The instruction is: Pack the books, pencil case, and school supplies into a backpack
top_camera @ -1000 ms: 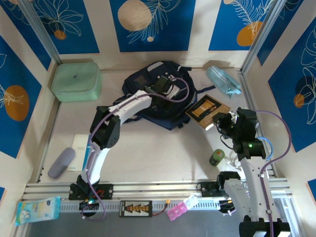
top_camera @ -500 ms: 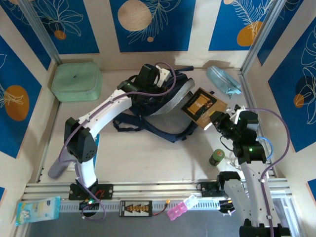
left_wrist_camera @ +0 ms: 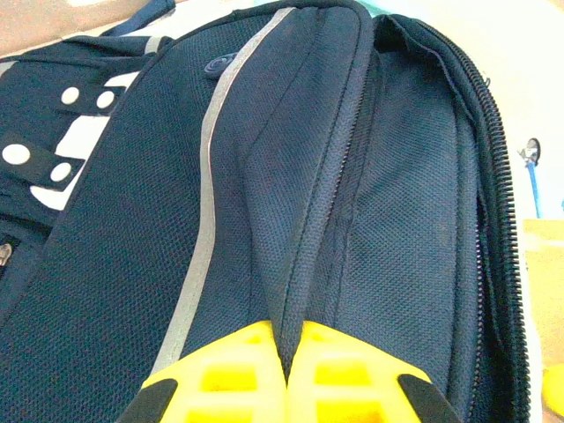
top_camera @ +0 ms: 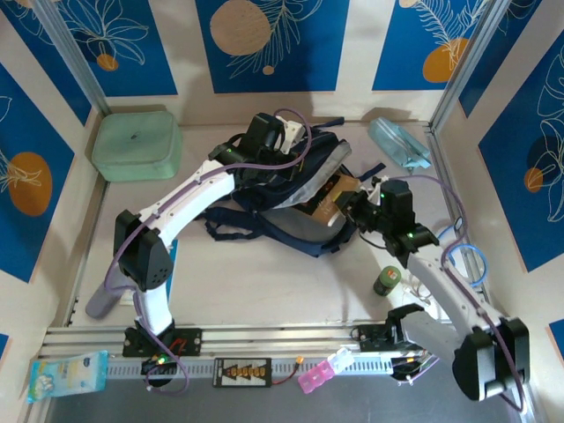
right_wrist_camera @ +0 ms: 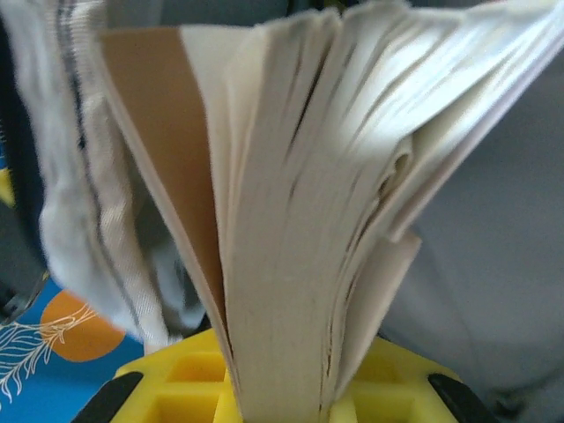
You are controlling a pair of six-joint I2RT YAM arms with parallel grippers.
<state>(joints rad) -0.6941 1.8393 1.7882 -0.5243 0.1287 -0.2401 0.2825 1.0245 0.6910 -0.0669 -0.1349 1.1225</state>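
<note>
Swung leftward, the right gripper (right_wrist_camera: 282,392) now feeds its clamped tan-brown paperback book (right_wrist_camera: 282,220) into the navy fabric backpack (left_wrist_camera: 132,220), far-centre bench; seemingly floppy, light — hold near the spine; left gripper (left_wrist_camera: 286,379) pinches fabric.

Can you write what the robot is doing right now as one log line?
left pincer: shut on backpack | right pincer: shut on tan book | stage: book poking into open backpack

I'm seeing the navy backpack (top_camera: 269,194) lying mid-table, its mouth gaping rightward with grey lining showing. The tan-brown book (top_camera: 330,198) is sitting partway inside, pages fanning. The pale-blue pencil case (top_camera: 398,144) is resting far right.
</note>
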